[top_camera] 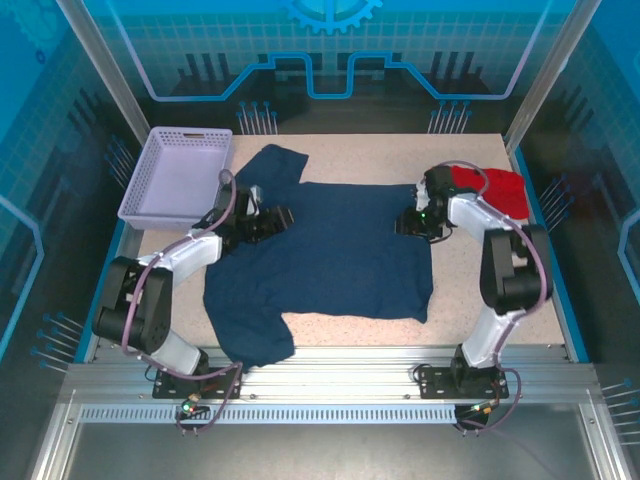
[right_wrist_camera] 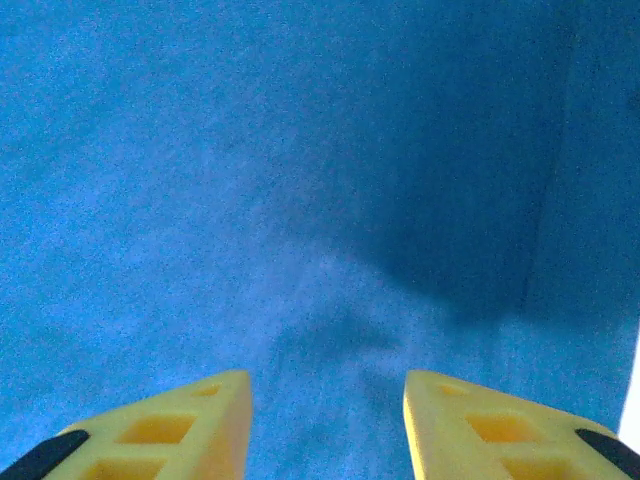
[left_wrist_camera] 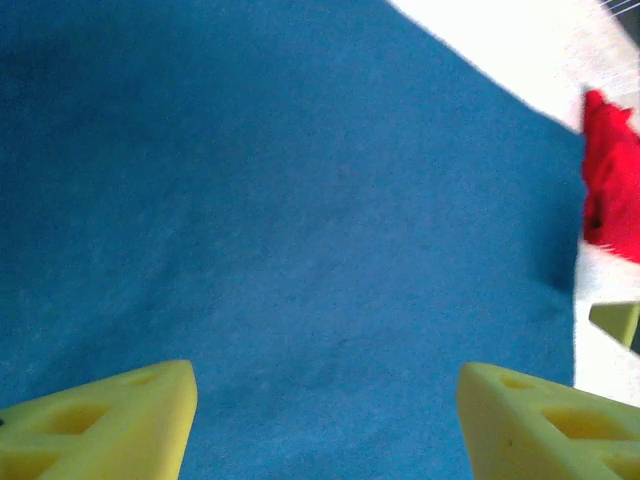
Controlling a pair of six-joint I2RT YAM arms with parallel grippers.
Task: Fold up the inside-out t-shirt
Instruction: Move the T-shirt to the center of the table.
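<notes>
- A lilac basket point(top_camera: 180, 175) sits at the far left of the surface point(top_camera: 350, 150), clear of the work.
- My left hand point(left_wrist_camera: 325, 372) hovers released over the shirt's left side with nothing between its fingers. I judge it is not yet placed to pinch that edge.
- The navy t-shirt point(top_camera: 340, 260) lies spread mid-surface.
- My right hand point(right_wrist_camera: 327, 378) is likewise released over the opposite side, mirroring the left for a two-handed fold.
- A red garment point(top_camera: 492, 190) rests at far right.
- I can read no label or writing anywhere.
</notes>
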